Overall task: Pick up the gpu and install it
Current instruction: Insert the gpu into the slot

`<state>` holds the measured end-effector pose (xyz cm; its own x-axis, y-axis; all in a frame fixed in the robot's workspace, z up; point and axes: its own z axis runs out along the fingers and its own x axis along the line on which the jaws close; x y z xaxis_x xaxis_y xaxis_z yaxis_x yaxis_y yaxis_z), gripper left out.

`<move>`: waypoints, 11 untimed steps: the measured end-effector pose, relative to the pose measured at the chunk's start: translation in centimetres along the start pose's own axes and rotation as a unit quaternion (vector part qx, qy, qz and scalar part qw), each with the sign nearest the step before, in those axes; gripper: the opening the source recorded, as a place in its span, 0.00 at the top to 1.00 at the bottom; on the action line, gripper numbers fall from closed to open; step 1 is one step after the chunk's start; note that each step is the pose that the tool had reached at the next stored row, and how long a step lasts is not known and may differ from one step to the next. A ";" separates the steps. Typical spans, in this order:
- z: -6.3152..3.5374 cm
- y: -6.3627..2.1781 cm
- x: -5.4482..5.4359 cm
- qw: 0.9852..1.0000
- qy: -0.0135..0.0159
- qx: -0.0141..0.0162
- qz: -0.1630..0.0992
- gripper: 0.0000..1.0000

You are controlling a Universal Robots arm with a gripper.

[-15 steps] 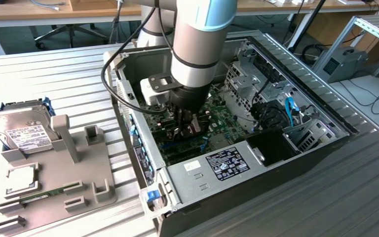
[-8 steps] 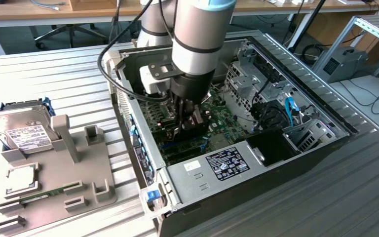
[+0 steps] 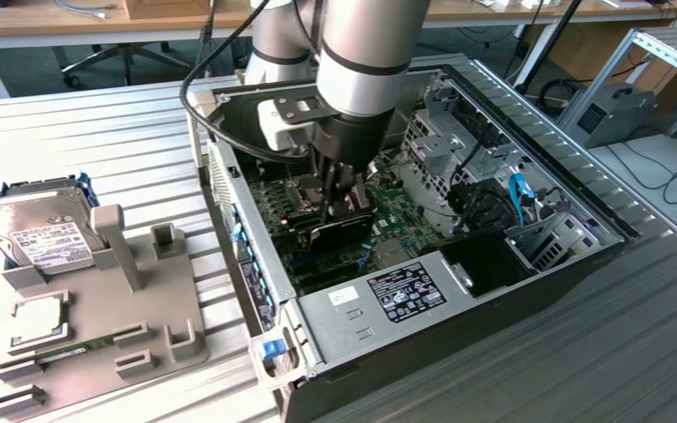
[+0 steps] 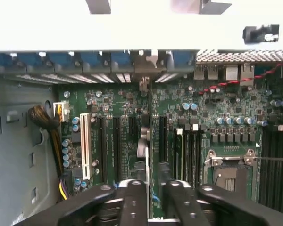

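— Black and thin, that flat expansion card, the gpu (image 3: 341,231): it stands on edge inside the open grey metal computer case (image 3: 574,189), low over the green motherboard (image 3: 415,211).

— And the gripper?

— The dark two-fingered gripper (image 3: 345,198) on the silver arm is closing on the gpu, fingers pointing straight down into the case. From the wrist camera the black fingers (image 4: 132,200) stand either side of the card's thin edge (image 4: 142,146), which lines up along the long black slots (image 4: 117,146) of the board.

— Is it seated?

— I can't tell whether its lower edge touches a slot.

— What's outside the case?

— On the ribbed metal table (image 3: 103,132), toward the exterior view's left, sits a grey plastic holder tray (image 3: 138,330). A silver hard drive with a white label (image 3: 35,231) rests at its far end, and a narrow green RAM stick (image 3: 74,348) lies near its front.
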<state>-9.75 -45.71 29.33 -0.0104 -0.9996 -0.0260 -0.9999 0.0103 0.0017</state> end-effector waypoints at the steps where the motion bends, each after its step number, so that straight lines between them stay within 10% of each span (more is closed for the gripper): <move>1: 0.00 -0.58 0.0 1.000 0.000 -0.005 0.000 0.81; 6: 0.00 -2.26 0.0 1.000 0.000 -0.019 0.000 0.89; 11: -0.01 -2.27 0.0 1.000 0.000 -0.019 0.000 0.89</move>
<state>-7.48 -45.71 29.33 -0.0113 -0.9996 -0.0256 -0.9992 0.0103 0.0398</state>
